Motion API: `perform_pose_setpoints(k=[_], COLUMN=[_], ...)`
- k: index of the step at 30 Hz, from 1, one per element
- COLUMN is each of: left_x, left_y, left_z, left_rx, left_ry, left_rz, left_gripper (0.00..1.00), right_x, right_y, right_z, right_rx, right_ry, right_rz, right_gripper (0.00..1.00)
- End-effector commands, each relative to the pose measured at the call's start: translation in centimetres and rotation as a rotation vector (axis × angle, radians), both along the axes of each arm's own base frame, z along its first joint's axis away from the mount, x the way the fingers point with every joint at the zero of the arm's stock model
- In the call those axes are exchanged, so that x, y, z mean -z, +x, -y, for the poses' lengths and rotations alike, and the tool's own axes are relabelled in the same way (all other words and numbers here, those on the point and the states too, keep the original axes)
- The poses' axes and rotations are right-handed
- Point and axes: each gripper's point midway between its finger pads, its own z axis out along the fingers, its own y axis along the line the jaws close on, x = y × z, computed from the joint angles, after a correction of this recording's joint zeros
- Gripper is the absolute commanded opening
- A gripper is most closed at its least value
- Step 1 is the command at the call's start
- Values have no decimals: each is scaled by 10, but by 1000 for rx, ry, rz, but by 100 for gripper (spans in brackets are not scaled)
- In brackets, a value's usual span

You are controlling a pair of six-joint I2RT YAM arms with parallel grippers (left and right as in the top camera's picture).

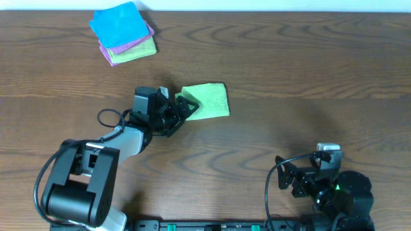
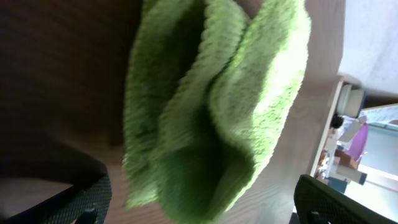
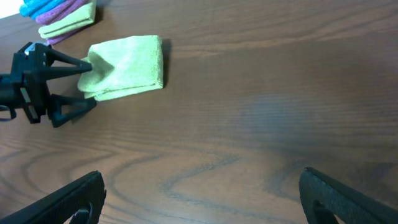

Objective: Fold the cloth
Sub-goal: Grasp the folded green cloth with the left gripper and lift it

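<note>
The lime-green cloth [image 1: 209,101] lies folded into a small thick rectangle on the wooden table, mid-left. My left gripper [image 1: 185,106] is open at the cloth's left edge, its two fingers spread on either side of the folded corner. In the left wrist view the cloth [image 2: 211,106] fills the frame as stacked layers between the wide-open jaws [image 2: 205,208]. In the right wrist view the cloth [image 3: 127,65] lies far left with the left gripper [image 3: 84,84] at its edge. My right gripper [image 3: 199,199] is open and empty over bare table at the front right.
A stack of folded cloths, bright blue [image 1: 119,24] on top with pink-purple and light green below, sits at the back left. The right arm's base [image 1: 334,186] is at the front right edge.
</note>
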Motion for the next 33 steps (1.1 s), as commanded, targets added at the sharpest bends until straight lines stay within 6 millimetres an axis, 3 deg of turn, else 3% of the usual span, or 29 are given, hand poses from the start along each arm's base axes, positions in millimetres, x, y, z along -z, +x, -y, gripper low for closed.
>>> perform_pose_setpoints(k=[1, 5, 9, 15, 17, 18, 25, 29, 33], left_x=[17, 30, 44, 59, 58, 53, -3, -57, -110], left_y=[-3, -2, 1, 4, 6, 9, 40, 72, 111], left_z=[5, 13, 17, 19, 21, 23, 41, 47, 39], left_rx=[-35, -46, -52, -50, -44, -37, 28, 76, 74], left_ry=[0, -7, 0, -4, -16, -31, -182, -281, -351], left_rz=[-61, -77, -75, -63, -48, -23, 123, 190, 202], left_gripper=[95, 99, 80, 38, 10, 6, 6, 6, 6], right_x=[1, 1, 1, 1, 1, 1, 1, 1, 1], right_y=[0, 0, 0, 0, 0, 0, 0, 0, 0], right_z=[2, 2, 2, 2, 2, 2, 2, 2, 2], right_rx=[20, 20, 20, 20, 20, 20, 20, 20, 20], right_ry=[10, 10, 10, 10, 10, 9, 10, 10, 10], right_rz=[-1, -1, -2, -1, -1, -2, -2, -1, -2], right_gripper=[99, 99, 99, 99, 99, 99, 99, 99, 99])
